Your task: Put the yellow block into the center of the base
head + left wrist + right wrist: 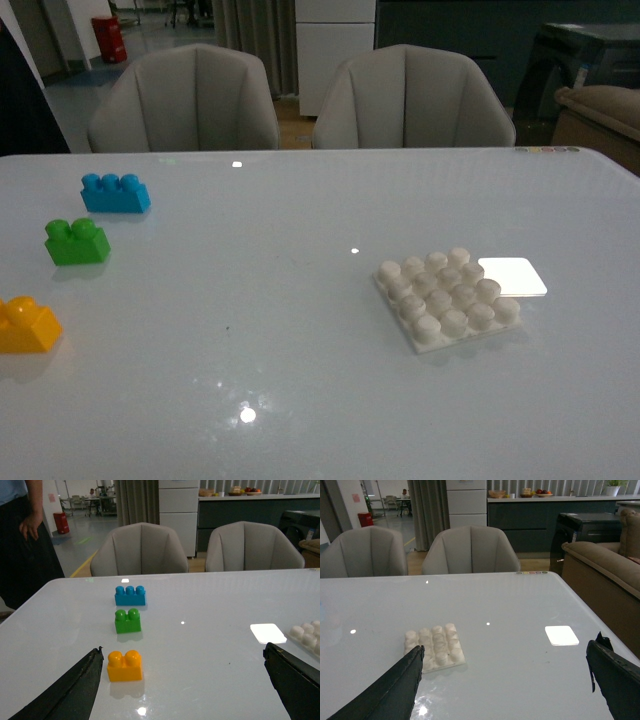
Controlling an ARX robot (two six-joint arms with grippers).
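Yellow block (27,325) well apart from base (447,297) (left gripper (183,650), right gripper (509,644) spread).

No word, number or brand can be read in any view. The nearest thing to a label is a narrow strip of small coloured patches (547,150) on the far edge of the surface (300,230), beyond the base (447,297) and a little to its right. It is too small to tell whether it carries lettering. Much farther behind the base, on the room's back wall, hangs a pinkish sheet (356,498) that may be a notice, but it is blurred beyond reading. Below it on the floor stands a red canister (364,519), and any print on it is too small to make out.
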